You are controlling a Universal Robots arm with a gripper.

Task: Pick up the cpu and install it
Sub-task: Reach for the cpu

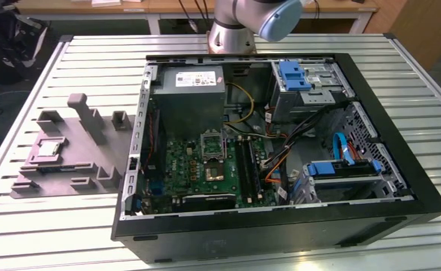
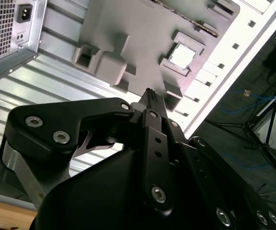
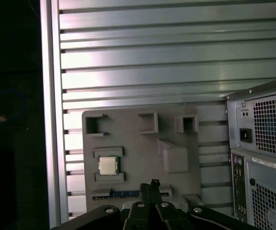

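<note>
The cpu [image 1: 48, 149] is a small silvery square lying flat in a recess of the grey holder plate [image 1: 77, 169], on the table at the exterior view's left. Both wrist views look down on it from well above: cpu [image 2: 182, 56], cpu [image 3: 108, 165]. My gripper [image 2: 150, 92] [image 3: 151, 185] hangs high over the holder plate [image 3: 138, 143], off to one side of the chip. Its fingertips are pressed together and hold nothing. The arm's base [image 1: 235, 25] stands at the far edge of the table.
An open black computer case [image 1: 280, 226] lies beside the holder, with the motherboard socket [image 1: 214, 171], its raised metal frame [image 1: 213, 145] and a grey power supply [image 1: 193, 93] inside. Upright pegs [image 1: 88, 116] rise from the holder. The slatted table [image 1: 55, 226] ends close to the holder.
</note>
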